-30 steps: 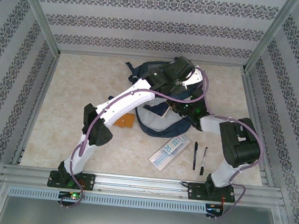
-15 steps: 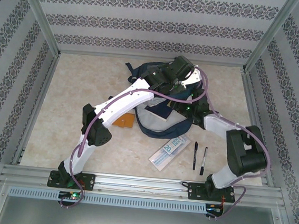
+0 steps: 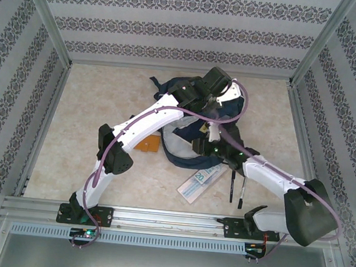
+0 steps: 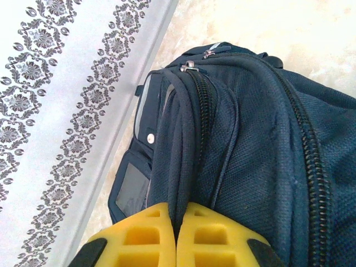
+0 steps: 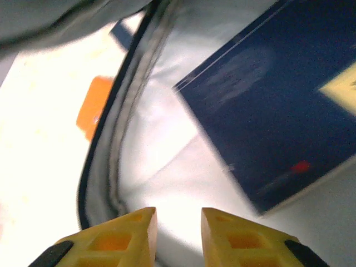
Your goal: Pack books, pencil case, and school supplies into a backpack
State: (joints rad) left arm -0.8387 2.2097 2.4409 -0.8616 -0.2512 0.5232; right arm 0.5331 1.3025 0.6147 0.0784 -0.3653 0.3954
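Two tools work at the large navy-blue fabric backpack (image 4: 250,139), which lies on the bench (image 3: 85,112) nearer its far edge. My left tool (image 4: 177,217) is clenched on a soft fold beside the zip; the cloth looks floppy. My right tool (image 5: 178,217) hangs released and empty over the thin, stiff dark navy book (image 5: 272,111) inside. Bare bench lies open toward the left edge.

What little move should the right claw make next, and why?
Probably draw the right gripper back from the backpack toward the orange notebook: its jaws stand apart and empty, the navy book already lies inside on the pale lining, and the notebook sits outside the rim.
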